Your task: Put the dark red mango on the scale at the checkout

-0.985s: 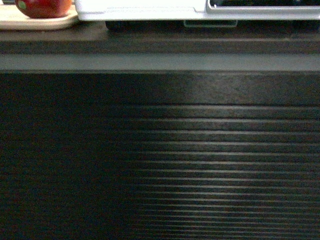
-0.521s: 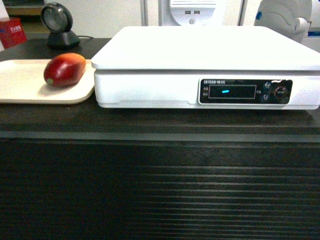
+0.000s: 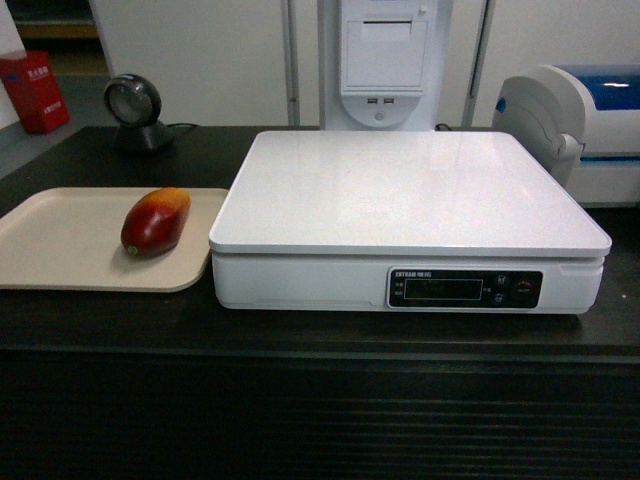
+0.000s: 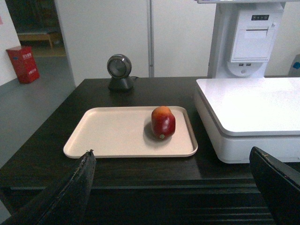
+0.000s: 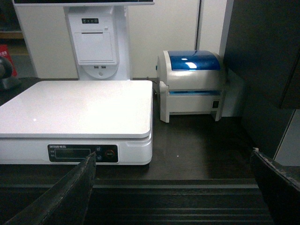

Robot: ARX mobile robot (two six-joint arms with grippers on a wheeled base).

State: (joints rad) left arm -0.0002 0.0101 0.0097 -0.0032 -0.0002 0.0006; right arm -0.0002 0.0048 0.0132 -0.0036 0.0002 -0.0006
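Note:
The dark red mango [image 3: 155, 222] [image 4: 163, 123] lies on a beige tray [image 3: 60, 245] [image 4: 112, 136] left of the white scale [image 3: 405, 195] [image 4: 248, 108] [image 5: 75, 110]. All stand on the black checkout [image 3: 320, 400] counter. My left gripper [image 4: 171, 157] is open, held in front of the counter's edge, short of the tray, with nothing between its fingers. My right gripper [image 5: 173, 157] is open too, before the counter to the right of the scale's front. Neither gripper shows in the head view.
A round scanner [image 3: 135, 108] [image 4: 119, 71] stands behind the tray. A white receipt terminal [image 3: 385, 60] rises behind the scale. A white-and-blue machine [image 3: 575, 125] [image 5: 192, 84] sits at the right. A red box [image 3: 35, 90] is on the floor, far left.
The head view has risen from the counter's ribbed front to look down on the countertop, bringing the mango, tray and whole scale into sight.

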